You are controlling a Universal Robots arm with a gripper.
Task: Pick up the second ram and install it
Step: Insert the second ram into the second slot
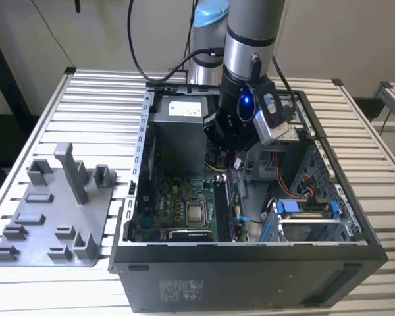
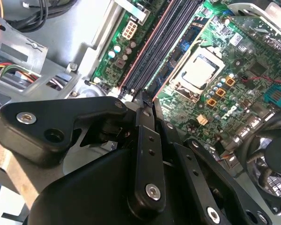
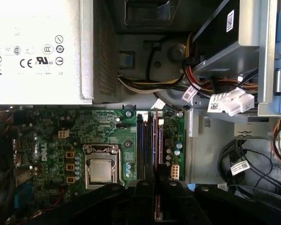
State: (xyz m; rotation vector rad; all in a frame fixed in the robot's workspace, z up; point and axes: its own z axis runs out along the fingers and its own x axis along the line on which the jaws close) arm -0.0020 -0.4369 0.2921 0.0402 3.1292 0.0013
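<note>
as seen from outside, end effector [image 2: 143,101] over slots [image 2: 164,42]

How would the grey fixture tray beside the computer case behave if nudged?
The grey fixture tray lies flat and broad on the slatted table, so it would probably slide rather than tip. It looks like stiff plastic, likely light for its size. A push on its tall post might swivel it.
</note>
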